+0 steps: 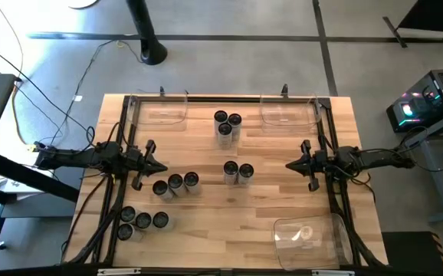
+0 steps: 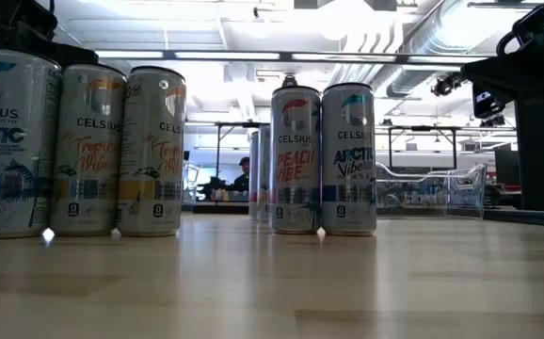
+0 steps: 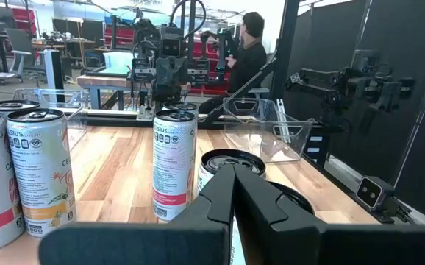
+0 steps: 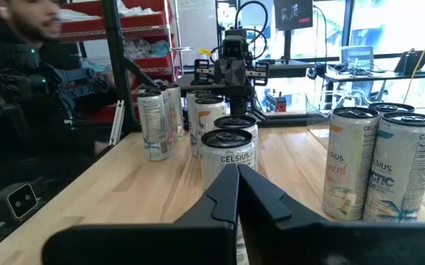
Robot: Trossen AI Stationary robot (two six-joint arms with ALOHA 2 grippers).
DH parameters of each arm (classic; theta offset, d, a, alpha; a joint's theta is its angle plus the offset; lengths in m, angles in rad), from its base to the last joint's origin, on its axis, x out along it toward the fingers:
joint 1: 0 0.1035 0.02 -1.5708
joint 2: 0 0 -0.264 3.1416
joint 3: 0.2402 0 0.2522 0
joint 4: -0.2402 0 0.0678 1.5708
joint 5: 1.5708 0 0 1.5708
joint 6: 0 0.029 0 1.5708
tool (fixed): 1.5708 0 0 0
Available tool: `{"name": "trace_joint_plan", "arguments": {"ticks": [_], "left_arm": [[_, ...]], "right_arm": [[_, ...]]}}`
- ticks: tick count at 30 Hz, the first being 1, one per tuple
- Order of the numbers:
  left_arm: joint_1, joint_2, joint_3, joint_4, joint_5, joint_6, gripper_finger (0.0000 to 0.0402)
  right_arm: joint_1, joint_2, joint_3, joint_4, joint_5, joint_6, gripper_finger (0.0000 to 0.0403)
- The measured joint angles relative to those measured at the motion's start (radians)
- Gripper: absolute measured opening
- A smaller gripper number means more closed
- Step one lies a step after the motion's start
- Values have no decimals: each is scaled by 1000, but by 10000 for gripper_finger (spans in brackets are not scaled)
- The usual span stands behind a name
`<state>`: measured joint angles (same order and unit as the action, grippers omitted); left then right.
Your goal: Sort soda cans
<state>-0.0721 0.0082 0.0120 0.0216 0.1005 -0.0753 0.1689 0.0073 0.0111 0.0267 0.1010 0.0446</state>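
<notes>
From above, the left gripper (image 1: 158,168) is seen pinched together, empty, at the table's 9 o'clock side; a row of three soda cans (image 1: 175,183) stands upright just beside it toward 4 o'clock. The right gripper (image 1: 291,164), likewise closed and empty, faces a pair (image 1: 238,172) (farther off, bare wood between). In the left wrist view, several cans stand ahead of the joined fingers.

Twelve soda cans (image 1: 175,183) upright — seemingly four clusters — on wood.
</notes>
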Motion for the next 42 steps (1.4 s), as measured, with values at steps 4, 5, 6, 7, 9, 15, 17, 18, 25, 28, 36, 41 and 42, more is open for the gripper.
{"name": "trace_joint_plan", "arguments": {"ticks": [4, 5, 6, 7, 9, 15, 17, 18, 25, 28, 36, 41, 42], "left_arm": [[6, 3, 0, 0, 1, 0, 0], [7, 5, 0, 0, -2, 0, 0], [7, 5, 0, -1, -6, 0, 0], [7, 5, 0, 0, -8, 0, 0], [7, 5, 0, -1, -10, 0, 0], [7, 5, 0, -1, -11, 0, 0], [7, 5, 0, -2, -13, 0, 0], [7, 5, 0, -2, -13, 0, 0], [7, 5, 0, -2, -13, 0, 0], [7, 5, 0, 0, -12, -2, 0], [4, 6, 0, 21, 2, -206, 0], [6, 11, 1, 94, -55, -296, 0], [6, 11, 1, 98, -82, -313, 0]], "right_arm": [[0, 0, 0, 0, 0, 0, 0], [0, 0, 0, 0, 0, 0, 0], [0, 0, 0, 0, 0, 0, 0], [0, 0, 0, 0, 0, 0, 0], [0, 0, 0, 0, 0, 0, 0], [0, 0, 0, 0, 0, 0, 0], [0, 0, 0, 0, 0, 0, 0], [0, 0, 0, 0, 0, 0, 0], [0, 0, 0, 0, 0, 0, 0], [0, 0, 0, 0, 0, 0, 0], [0, 0, 0, 0, 0, 0, 0], [0, 0, 0, 0, 0, 0, 0], [0, 0, 0, 0, 0, 0, 0]]}}
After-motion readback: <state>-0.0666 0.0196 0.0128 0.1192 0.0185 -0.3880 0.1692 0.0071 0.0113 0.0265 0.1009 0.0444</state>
